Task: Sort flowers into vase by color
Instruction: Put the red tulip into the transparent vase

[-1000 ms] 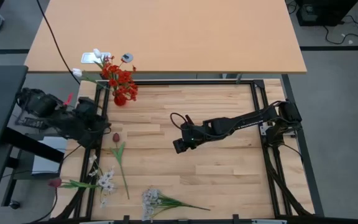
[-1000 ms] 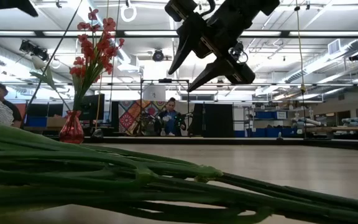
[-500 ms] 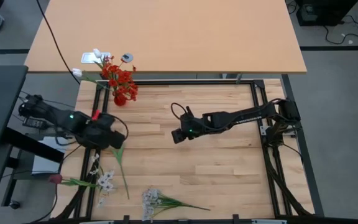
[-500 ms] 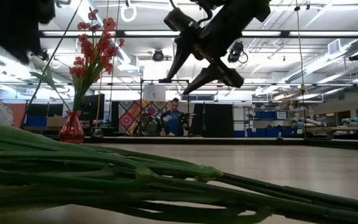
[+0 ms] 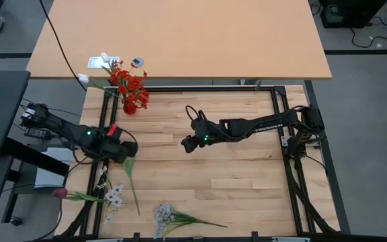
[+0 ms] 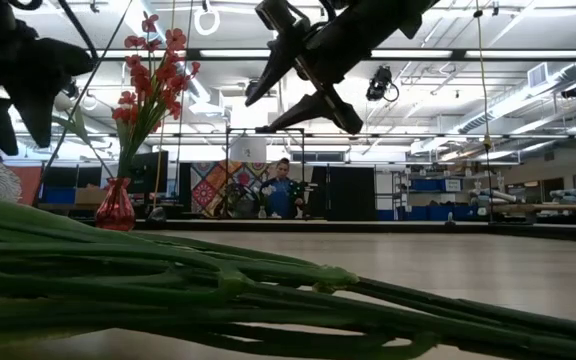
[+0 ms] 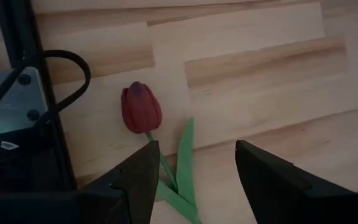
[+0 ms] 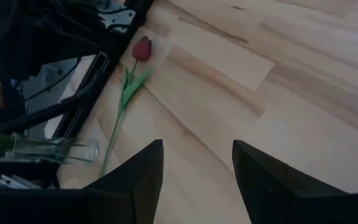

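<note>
left wrist view: tulip [image 7: 141, 108] just beyond open left pincer [image 7: 194, 177].

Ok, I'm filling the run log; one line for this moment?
left gripper: open over tulip | right gripper: open, mid-table | red flowers in vase

Red blossoms [image 5: 130, 89] upright in vase [image 5: 130, 107]; maroon tulip [image 7: 141, 108] flat on table; white blooms [image 5: 115, 195] near front edge.
</note>
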Controlling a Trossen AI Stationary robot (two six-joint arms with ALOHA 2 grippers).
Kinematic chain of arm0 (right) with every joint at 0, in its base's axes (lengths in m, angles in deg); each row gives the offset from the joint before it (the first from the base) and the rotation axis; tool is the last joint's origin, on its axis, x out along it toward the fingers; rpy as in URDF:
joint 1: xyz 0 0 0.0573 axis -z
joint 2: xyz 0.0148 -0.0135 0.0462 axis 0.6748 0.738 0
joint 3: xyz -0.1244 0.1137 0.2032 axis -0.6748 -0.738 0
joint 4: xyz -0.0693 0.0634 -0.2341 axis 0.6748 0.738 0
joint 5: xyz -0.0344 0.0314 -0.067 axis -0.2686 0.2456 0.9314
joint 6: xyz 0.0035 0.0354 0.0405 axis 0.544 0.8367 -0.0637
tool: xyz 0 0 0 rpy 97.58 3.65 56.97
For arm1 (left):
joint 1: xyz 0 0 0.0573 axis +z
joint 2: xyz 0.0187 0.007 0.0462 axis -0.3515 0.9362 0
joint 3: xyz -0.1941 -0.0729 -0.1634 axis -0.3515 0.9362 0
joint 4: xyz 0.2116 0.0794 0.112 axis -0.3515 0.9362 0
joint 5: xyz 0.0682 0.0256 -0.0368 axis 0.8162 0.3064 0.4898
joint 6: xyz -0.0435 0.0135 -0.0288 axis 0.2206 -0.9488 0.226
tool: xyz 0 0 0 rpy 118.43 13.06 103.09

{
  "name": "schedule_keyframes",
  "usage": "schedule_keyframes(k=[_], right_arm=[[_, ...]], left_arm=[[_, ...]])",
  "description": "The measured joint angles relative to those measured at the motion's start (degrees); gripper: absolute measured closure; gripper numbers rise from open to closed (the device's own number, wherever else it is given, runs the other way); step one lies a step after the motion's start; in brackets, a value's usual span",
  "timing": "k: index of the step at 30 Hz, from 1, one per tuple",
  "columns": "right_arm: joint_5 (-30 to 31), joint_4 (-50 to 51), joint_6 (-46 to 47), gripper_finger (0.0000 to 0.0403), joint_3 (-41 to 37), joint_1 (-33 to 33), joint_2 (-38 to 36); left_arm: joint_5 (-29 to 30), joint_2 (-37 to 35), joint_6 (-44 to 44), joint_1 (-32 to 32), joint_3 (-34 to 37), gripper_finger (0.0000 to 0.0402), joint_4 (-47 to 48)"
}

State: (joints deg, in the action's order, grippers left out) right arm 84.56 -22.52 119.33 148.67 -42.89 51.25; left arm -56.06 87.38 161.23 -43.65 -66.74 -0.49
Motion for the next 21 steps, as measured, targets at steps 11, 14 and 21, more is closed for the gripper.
schedule_keyframes(k=[11,14,21], right_arm=[[-3.49,0.31,-2.42,0.0203,0.0,-0.49,0.0],[-4.58,0.31,-2.64,0.0203,0.0,-0.65,0.0],[-4.85,0.59,-4.28,0.0203,0.0,-0.65,0.0]], left_arm=[[-4.69,2.76,3.39,1.01,0.1,0.0187,-6.65],[-5.96,5.31,2.86,0.96,0.1,0.0187,-10.05],[-9.34,12.06,3.2,-2.19,0.33,0.0187,-14.67]])
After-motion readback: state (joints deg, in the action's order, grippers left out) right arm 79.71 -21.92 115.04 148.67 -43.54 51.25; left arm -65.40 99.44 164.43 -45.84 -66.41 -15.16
